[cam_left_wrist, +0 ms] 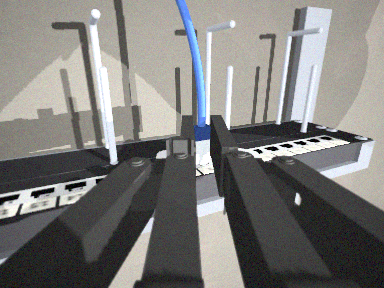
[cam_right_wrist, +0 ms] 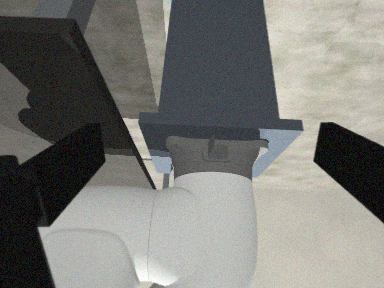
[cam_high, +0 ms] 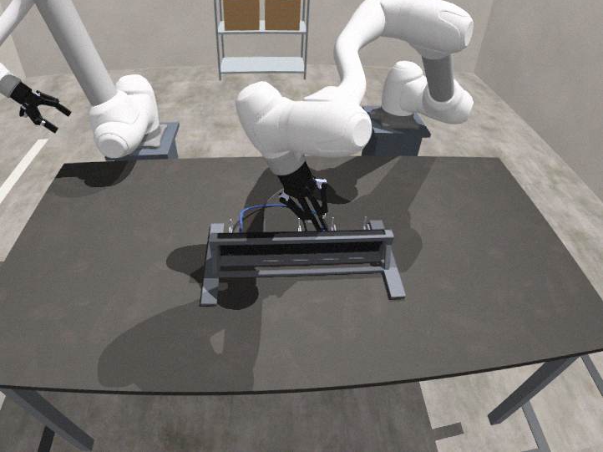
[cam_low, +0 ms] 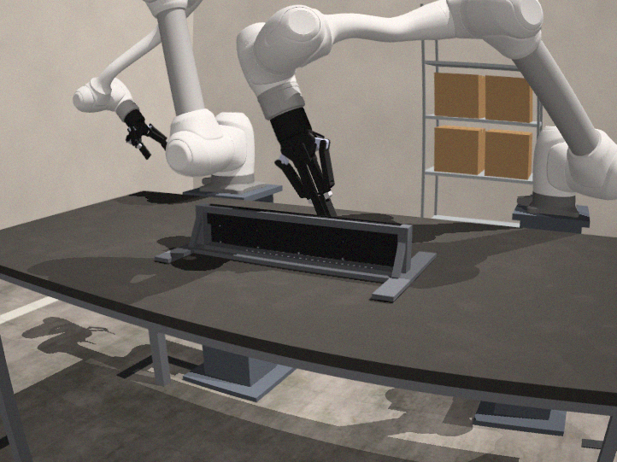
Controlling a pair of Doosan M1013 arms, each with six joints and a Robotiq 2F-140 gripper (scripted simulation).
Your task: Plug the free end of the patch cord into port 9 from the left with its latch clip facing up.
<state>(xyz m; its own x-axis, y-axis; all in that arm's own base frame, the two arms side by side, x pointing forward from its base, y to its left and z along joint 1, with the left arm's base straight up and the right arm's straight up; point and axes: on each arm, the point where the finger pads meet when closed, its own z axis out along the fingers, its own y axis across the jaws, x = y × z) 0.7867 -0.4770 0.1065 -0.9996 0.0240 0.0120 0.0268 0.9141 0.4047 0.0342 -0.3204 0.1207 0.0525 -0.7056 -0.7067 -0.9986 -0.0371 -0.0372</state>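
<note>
The patch cord (cam_high: 261,205) (cam_left_wrist: 194,55) is curving down from the top of the left wrist view, and its plug (cam_left_wrist: 201,148) is sitting near the middle, right by the port row (cam_left_wrist: 75,187). We are pinching that plug in the left gripper (cam_high: 321,226) (cam_low: 324,211) (cam_left_wrist: 202,140). The fingers are hiding the hole, so we cannot tell if the plug is all the way in, which port it is facing, or which way its clip is pointing. If we are lining up with the port next door, we are filling the wrong hole. If we are tipping the plug or not pushing enough, it may be jamming or not clicking, and then slipping out as we let go.

Behind the plug, white rods (cam_high: 365,223) (cam_left_wrist: 208,75) are standing up, and the cord could be catching on one. In the middle of the top view, the blue loop is bending behind the rack (cam_high: 301,239) (cam_low: 303,219). If we are letting go fast, that bend may be springing and swinging.

Farther off, at the upper left, the right gripper (cam_high: 61,121) (cam_low: 155,150) (cam_right_wrist: 209,142) is holding nothing, its fingers spreading wide.
</note>
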